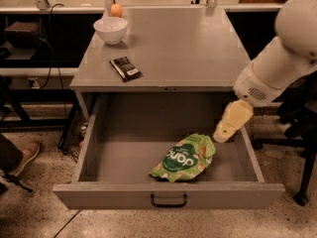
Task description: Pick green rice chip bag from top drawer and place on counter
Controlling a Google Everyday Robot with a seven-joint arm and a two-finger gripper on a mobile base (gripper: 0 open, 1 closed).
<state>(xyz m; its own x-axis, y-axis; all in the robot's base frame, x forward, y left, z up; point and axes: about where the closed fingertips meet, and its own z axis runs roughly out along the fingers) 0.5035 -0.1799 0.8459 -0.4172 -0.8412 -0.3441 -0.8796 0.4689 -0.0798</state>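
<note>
The green rice chip bag lies crinkled on the floor of the open top drawer, right of centre, near the front panel. The grey counter spans the cabinet top above it. My gripper comes in from the right on a white arm, pointing down into the drawer over its right side. Its cream tip hangs just right of and slightly above the bag's upper right corner. It does not hold the bag.
A small black wrapper lies on the counter's front left. A white bowl and an orange ball stand at the back left. A chair base stands to the right of the drawer. A shoe shows at the left.
</note>
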